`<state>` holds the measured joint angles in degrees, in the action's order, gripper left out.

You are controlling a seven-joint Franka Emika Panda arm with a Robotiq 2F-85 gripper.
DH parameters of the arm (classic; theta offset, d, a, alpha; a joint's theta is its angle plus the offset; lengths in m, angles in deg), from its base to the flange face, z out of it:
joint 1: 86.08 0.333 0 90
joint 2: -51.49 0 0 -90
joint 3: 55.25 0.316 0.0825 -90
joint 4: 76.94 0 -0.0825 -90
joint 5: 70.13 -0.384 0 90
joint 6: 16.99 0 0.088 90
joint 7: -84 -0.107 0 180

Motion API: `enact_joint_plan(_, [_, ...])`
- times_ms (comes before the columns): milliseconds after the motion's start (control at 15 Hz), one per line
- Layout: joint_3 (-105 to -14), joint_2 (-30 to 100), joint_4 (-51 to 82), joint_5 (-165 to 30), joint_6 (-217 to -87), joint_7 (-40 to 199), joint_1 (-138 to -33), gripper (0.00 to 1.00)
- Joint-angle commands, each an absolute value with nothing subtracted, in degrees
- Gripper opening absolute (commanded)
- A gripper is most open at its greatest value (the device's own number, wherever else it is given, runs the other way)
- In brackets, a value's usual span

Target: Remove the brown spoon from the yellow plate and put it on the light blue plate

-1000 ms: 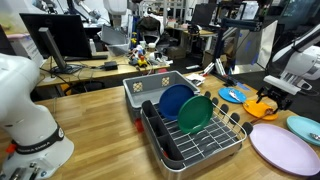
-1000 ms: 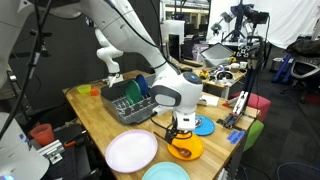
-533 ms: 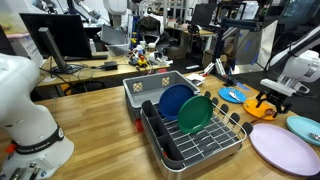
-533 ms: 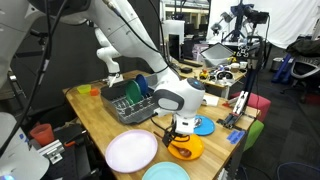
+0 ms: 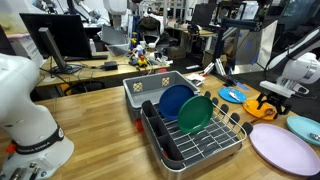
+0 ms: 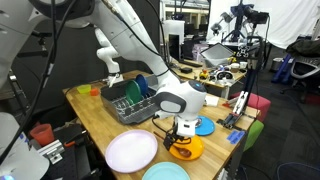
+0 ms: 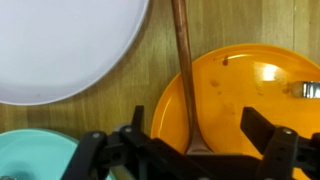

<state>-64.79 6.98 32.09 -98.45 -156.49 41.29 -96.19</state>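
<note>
The brown spoon (image 7: 184, 75) lies with its bowl end on the left part of the yellow plate (image 7: 245, 95) and its handle reaching out over the wooden table. My gripper (image 7: 200, 140) is open just above the plate, a finger on each side of the spoon's bowl end, which lies about midway between them. The light blue plate (image 7: 35, 155) lies at the lower left, apart from the yellow one. In both exterior views my gripper (image 5: 272, 93) (image 6: 183, 130) hangs low over the yellow plate (image 5: 262, 106) (image 6: 186, 151), beside the light blue plate (image 5: 305, 127) (image 6: 165, 173).
A big lavender plate (image 7: 60, 45) (image 5: 283, 148) (image 6: 132, 151) lies next to both plates. A small bright blue plate (image 5: 233, 95) (image 6: 204, 126) sits close by. A dish rack (image 5: 200, 140) holds upright plates. A silver utensil (image 7: 305, 90) rests on the yellow plate's right edge.
My gripper has sunk slightly lower toward the yellow plate. The spoon and the plates have not moved.
</note>
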Motion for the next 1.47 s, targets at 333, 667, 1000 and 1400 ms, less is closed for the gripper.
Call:
enact_joint_plan(333, [-65.1,4.8,28.7,-96.4,-154.5,40.2,-96.3,0.66])
enact_joint_plan(667, [-65.1,4.7,28.3,-96.2,-154.2,40.3,-96.3,0.63])
enact_joint_plan(1000, [-64.9,4.5,28.0,-96.5,-154.2,40.4,-96.5,0.30])
enact_joint_plan(1400, [-64.7,4.6,27.6,-96.8,-154.1,40.7,-96.9,0.13])
